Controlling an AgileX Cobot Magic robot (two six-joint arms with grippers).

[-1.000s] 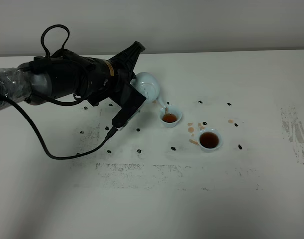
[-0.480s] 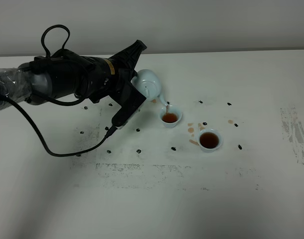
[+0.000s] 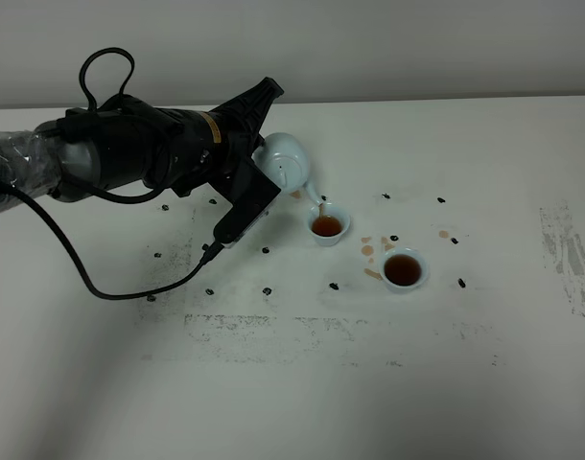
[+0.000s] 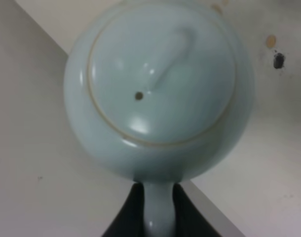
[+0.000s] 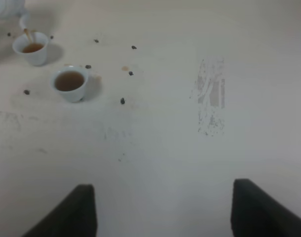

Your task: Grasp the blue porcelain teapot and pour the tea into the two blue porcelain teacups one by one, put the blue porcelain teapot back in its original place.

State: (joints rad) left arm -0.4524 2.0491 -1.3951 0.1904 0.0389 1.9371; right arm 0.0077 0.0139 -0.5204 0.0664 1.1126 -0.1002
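Blue porcelain teapot [image 3: 285, 161]: hanging tilted in the left gripper [image 4: 158, 210], whose jaws are clamping its loop handle; its spout is streaming tea into the nearer teacup [image 3: 328, 224], just beyond the gripper. Farther teacup [image 3: 404, 269]: already sitting full. Remaining: finishing this pour and replacing the teapot. Right gripper [image 5: 163, 207]: idling well apart, gaping over the bare table [image 3: 369, 383].

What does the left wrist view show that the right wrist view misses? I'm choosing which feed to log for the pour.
Only the left wrist view shows the teapot's lid up close and the left end effector shut on the handle. Only the right wrist view shows both teacups, the one being filled and the full one, plus the right end effector open above the table. Both show the teapot and dark specks on the table.
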